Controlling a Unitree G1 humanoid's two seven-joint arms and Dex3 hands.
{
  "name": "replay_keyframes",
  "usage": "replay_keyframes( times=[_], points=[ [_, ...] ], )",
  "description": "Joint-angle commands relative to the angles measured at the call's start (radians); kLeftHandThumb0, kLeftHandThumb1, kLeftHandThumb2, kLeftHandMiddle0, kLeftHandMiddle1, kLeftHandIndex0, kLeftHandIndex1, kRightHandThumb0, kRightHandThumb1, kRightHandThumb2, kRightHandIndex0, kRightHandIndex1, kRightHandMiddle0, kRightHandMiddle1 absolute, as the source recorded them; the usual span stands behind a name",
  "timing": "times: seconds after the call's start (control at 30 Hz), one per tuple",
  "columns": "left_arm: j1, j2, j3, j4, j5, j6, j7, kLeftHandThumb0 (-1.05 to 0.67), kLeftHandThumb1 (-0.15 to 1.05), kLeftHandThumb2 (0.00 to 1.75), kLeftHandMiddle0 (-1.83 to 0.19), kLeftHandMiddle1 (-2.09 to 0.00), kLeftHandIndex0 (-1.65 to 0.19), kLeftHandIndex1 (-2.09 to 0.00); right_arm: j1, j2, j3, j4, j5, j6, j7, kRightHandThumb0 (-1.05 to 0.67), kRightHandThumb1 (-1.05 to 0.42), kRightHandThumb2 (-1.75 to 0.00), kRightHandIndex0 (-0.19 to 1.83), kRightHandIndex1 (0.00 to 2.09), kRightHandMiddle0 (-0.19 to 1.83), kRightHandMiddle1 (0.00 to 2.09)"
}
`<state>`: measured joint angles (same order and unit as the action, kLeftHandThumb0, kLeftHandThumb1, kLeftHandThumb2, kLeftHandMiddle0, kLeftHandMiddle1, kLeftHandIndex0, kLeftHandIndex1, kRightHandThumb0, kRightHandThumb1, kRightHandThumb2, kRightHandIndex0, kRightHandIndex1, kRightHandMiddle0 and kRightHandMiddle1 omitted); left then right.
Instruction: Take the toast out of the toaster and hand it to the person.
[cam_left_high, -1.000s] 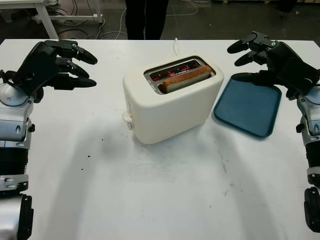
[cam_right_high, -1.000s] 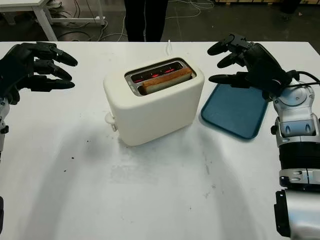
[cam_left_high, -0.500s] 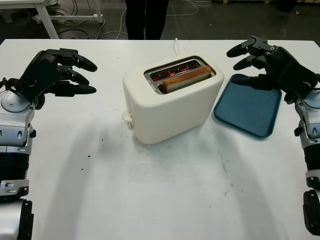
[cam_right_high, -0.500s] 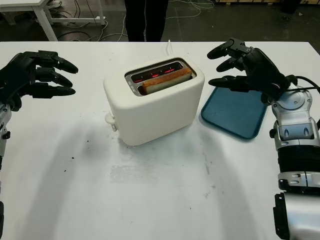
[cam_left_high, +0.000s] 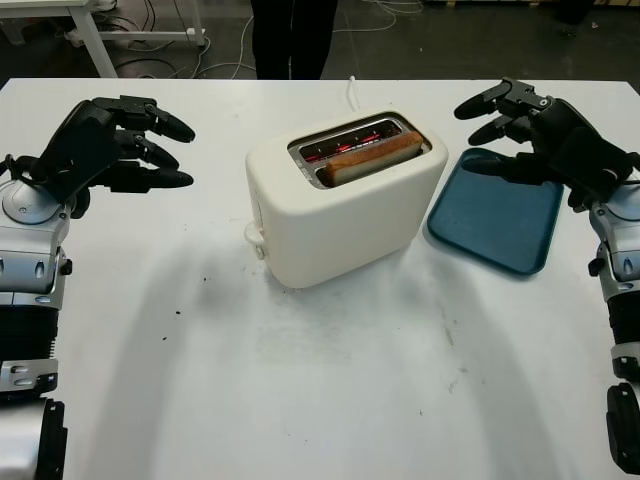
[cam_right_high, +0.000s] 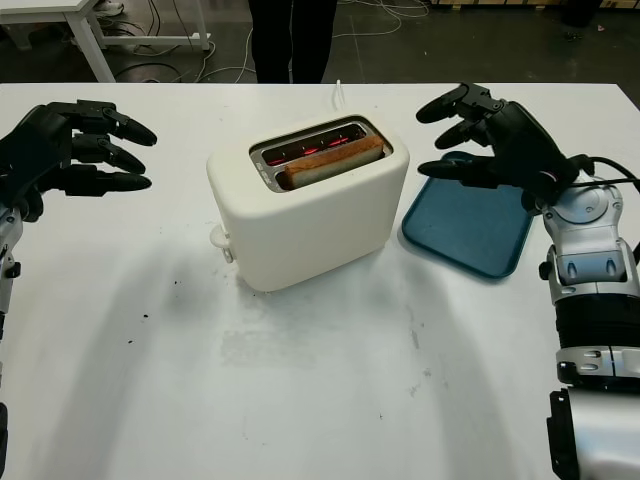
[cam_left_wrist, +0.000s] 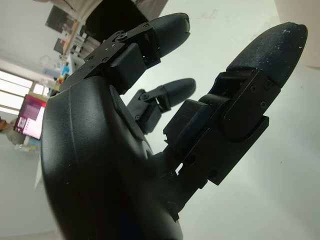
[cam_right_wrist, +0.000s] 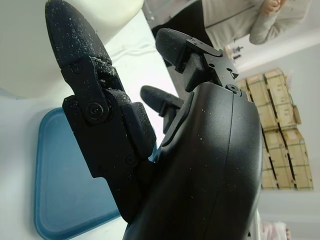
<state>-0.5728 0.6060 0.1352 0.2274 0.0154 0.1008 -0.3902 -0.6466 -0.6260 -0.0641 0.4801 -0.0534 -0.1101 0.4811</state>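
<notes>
A cream toaster (cam_left_high: 340, 205) stands in the middle of the white table, its slots glowing red. One slice of toast (cam_left_high: 369, 156) pokes up from the near slot. My left hand (cam_left_high: 130, 140) is raised at the table's left, open, well apart from the toaster. My right hand (cam_left_high: 520, 130) is raised to the right of the toaster, above the far edge of the blue tray (cam_left_high: 495, 215), open and holding nothing. A person (cam_left_high: 290, 38) in dark trousers stands beyond the far table edge.
The blue tray (cam_right_wrist: 65, 195) lies flat just right of the toaster. The toaster's white cord (cam_left_high: 352, 90) runs off the far edge. Small dark crumbs (cam_left_high: 192, 296) dot the table at the left. A white table leg (cam_left_high: 90, 40) and cables stand on the floor behind.
My left hand has hardly moved. My right hand has shifted slightly right and down over the tray. The toaster and toast have not moved.
</notes>
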Motion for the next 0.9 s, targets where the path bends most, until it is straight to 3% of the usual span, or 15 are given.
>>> replay_keyframes(
  times=[0.0,0.87],
  points=[
    [0.004,0.008,-0.006,-0.004,0.009,-0.003,-0.001,-1.05,0.54,0.01,-0.78,-0.88,-0.80,-0.70,0.015,0.003,-0.006,0.012,0.007,-0.027,-0.004,-1.03,-0.88,0.00,0.22,1.22,0.29,0.92],
    [0.004,0.003,-0.008,0.004,0.003,0.003,-0.006,-1.05,0.54,0.00,-0.78,-0.85,-0.80,-0.67,0.007,-0.001,-0.003,0.006,0.001,-0.018,-0.003,-1.05,-0.88,0.00,0.21,1.22,0.28,0.91]
  ],
)
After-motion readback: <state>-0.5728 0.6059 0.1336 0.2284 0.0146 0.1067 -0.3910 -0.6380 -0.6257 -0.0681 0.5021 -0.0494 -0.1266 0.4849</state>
